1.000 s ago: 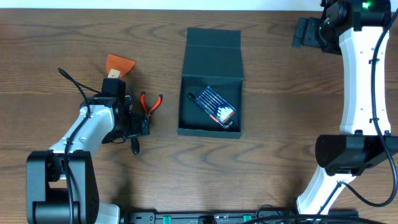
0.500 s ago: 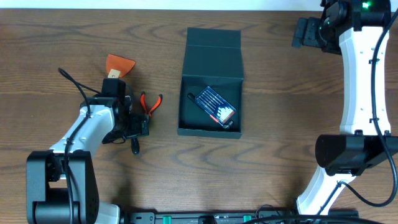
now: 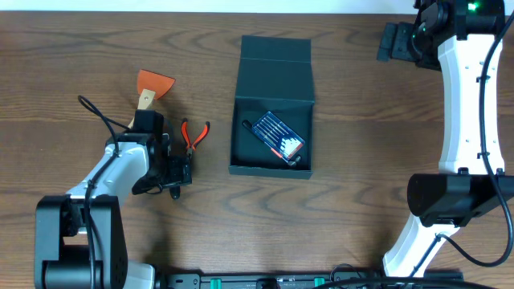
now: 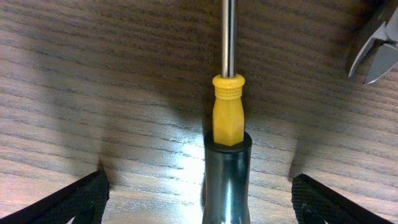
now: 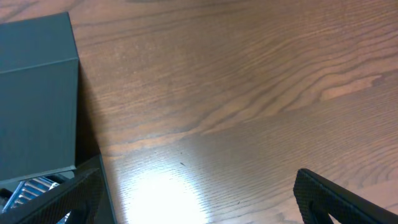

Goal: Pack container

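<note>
Left arm is pulled back slightly toward the near table edge, and the left gripper (image 4: pixel 202 199) is kept wide, straddling without touching a screwdriver with yellow collar, dark handle and steel shaft (image 4: pixel 227 118). The dark teal-black rectangular cardboard container (image 3: pixel 275 76) is seen mid-table, flap lid open, a small blue drill-bit case (image 3: pixel 277 136) inside; red-handled pliers (image 3: pixel 193 134) are seen between it and that gripper. The right gripper (image 5: pixel 199 199) is held wide, gripping nothing, beyond the container's far right corner.

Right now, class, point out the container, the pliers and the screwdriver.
container (image 3: pixel 275 76), overhead view, open lid flap.
pliers (image 3: pixel 193 138), overhead view, red handles near the pivot.
screwdriver (image 4: pixel 228 115), left wrist view, yellow collar.
</note>
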